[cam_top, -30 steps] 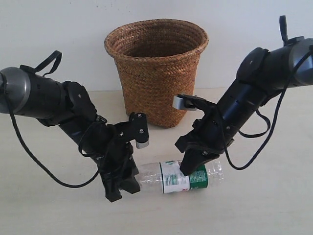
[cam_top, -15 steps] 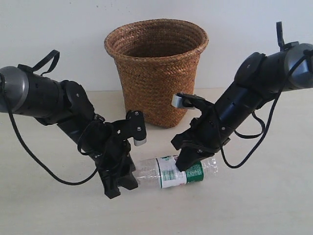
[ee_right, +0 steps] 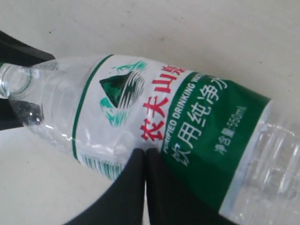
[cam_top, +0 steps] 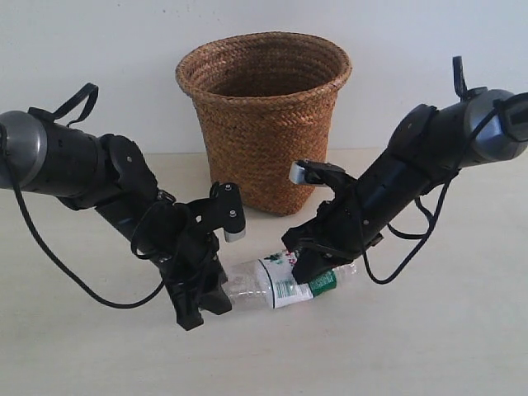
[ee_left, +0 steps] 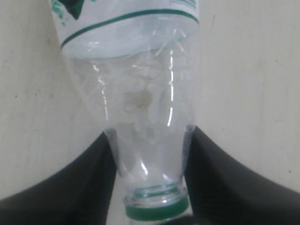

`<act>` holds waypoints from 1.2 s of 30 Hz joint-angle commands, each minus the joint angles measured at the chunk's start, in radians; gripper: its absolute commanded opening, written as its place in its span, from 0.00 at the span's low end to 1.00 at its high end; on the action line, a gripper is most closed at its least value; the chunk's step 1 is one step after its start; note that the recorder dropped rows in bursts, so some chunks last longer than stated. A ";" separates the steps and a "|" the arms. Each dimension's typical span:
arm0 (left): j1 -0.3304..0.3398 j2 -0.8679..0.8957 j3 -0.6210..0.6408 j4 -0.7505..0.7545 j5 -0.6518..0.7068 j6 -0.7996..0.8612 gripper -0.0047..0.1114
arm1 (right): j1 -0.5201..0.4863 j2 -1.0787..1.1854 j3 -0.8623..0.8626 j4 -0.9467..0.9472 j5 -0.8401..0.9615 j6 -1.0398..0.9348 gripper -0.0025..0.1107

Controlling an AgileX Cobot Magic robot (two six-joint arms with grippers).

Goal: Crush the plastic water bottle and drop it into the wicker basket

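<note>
The plastic water bottle [cam_top: 280, 282] lies on the pale table between the two arms, its base end tilted up a little. My left gripper [cam_top: 210, 299] is shut on its neck. In the left wrist view the black fingers [ee_left: 93, 178] press both sides of the neck above the green ring [ee_left: 157, 212]. My right gripper [cam_top: 304, 268] is shut with nothing between its fingers. Its joined tips [ee_right: 144, 153] push against the white-and-green label [ee_right: 154, 112]. The wicker basket [cam_top: 264, 124] stands upright behind the bottle, apart from both grippers.
A white wall rises close behind the basket. Black cables loop from both arms, one down over the table [cam_top: 74, 285] at the left and one [cam_top: 396, 264] at the right. Bare tabletop [cam_top: 371, 355] shows in front of the bottle.
The right gripper has moved down against the bottle's label. The bottle now looks shorter and its base end has lifted. The left gripper keeps its hold on the neck.
</note>
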 commanded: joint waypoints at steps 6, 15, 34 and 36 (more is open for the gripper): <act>-0.012 0.004 -0.002 -0.055 0.093 0.034 0.07 | 0.000 0.139 -0.055 -0.112 -0.101 0.036 0.02; -0.012 0.004 -0.002 -0.055 0.093 0.020 0.07 | 0.000 0.240 -0.171 -0.365 0.016 0.260 0.02; -0.012 0.004 0.000 0.052 0.123 0.167 0.07 | -0.002 -0.127 -0.198 -0.300 0.312 0.147 0.02; -0.012 0.004 0.000 0.052 0.122 0.188 0.07 | 0.003 -0.134 -0.171 -0.243 0.312 0.123 0.02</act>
